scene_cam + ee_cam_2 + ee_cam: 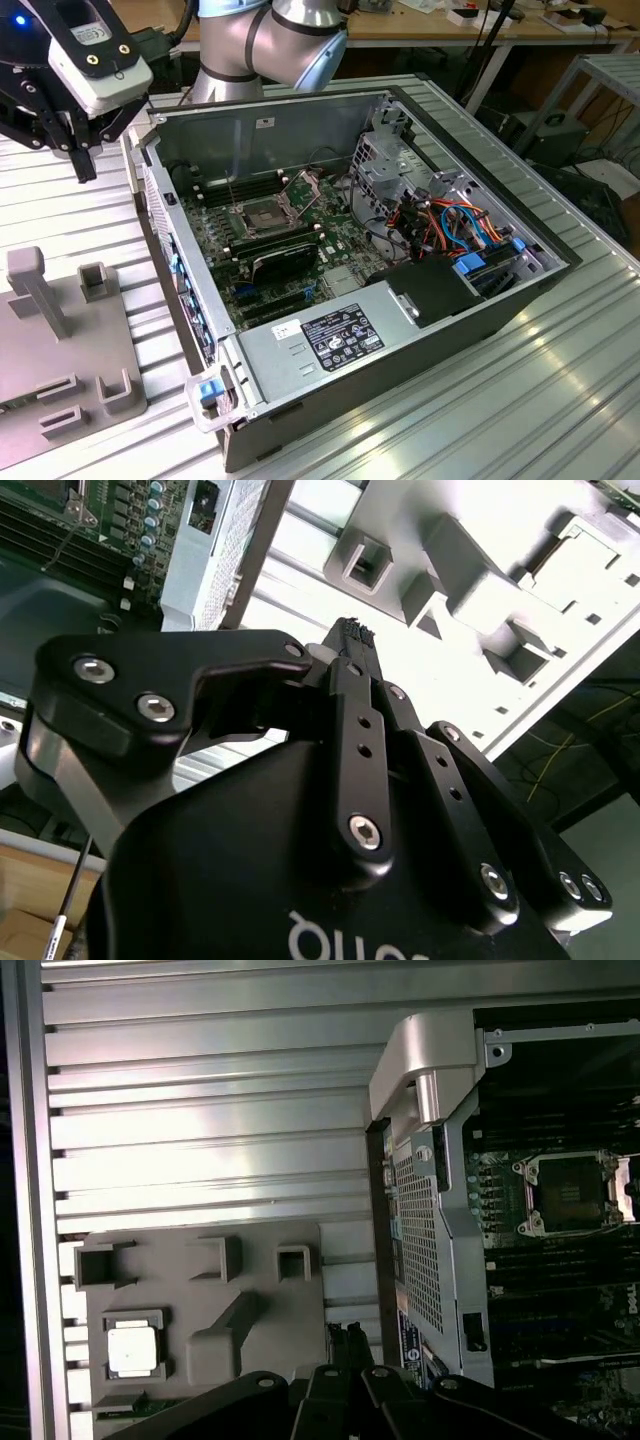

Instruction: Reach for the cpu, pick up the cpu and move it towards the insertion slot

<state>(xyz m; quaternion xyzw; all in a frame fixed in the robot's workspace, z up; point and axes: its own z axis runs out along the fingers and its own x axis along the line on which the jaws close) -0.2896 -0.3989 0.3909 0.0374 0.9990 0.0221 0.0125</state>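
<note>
**Asker:** What does your gripper look like right now?

**Me:** My gripper (86, 170) hangs above the ribbed metal table (60, 200), just outside the open computer case (460, 130), on the exterior view's left. In both wrist views my black fingers (350, 640) are drawn narrow, tips all but together, with nothing between them.

**Asker:** Where is the cpu?

**Me:** In the first wrist view, the cpu (132, 1348) lies flat, pale metal face up, in a square recess of the grey fixture plate (260, 1260). The plate rests on the table beside the case. The chip is untouched and sits apart from my fingertips.

**Asker:** And the insertion slot?

**Me:** The insertion slot (258, 215) is inside the case on the green board. It is a square metal frame with a dark centre, and nothing is seated in it.

**Asker:** Which step is this?

**Me:** I judge it the reach, barely begun. It calls for me to cross over the plate, line up above the chip, and spread my fingers wide enough to clear its edges.
</note>
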